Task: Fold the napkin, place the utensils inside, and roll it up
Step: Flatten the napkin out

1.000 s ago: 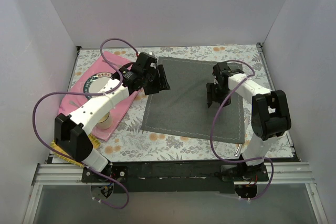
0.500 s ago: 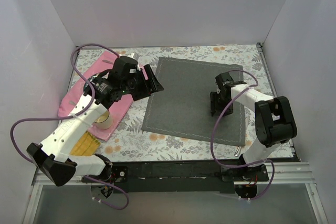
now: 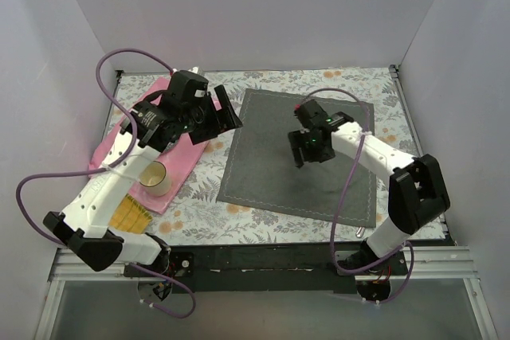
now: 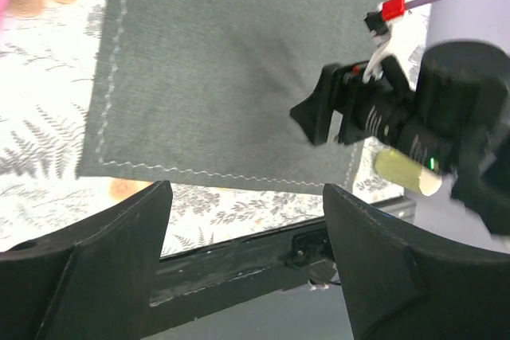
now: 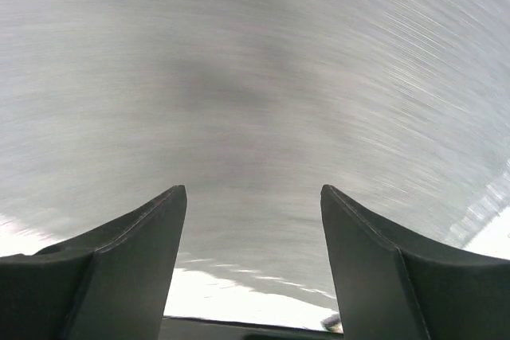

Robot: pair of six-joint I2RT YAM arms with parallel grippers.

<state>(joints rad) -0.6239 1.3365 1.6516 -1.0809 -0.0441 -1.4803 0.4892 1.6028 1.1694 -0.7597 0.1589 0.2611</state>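
Observation:
The napkin (image 3: 271, 165) is a dark grey cloth with a light stitched hem, lying flat and unfolded in the middle of the table. My left gripper (image 3: 217, 119) is open and empty, raised over the napkin's far left corner. The left wrist view looks down on the napkin (image 4: 231, 61) between the open left gripper (image 4: 247, 264). My right gripper (image 3: 307, 155) is open and empty, low over the napkin's middle. The right wrist view shows the right gripper (image 5: 251, 264) over blurred grey napkin (image 5: 255, 77). A small silver utensil end (image 3: 364, 230) shows at the napkin's near right corner.
A pink placemat (image 3: 131, 129) lies at the left under my left arm, with a beige cup (image 3: 154, 178) on its near end. A yellow item (image 3: 127, 214) lies near the left front edge. White walls enclose the floral tablecloth (image 3: 263, 220).
My right gripper has moved left from the napkin's right side to its middle. My left arm has swung back and left, its gripper staying near the napkin's far left corner.

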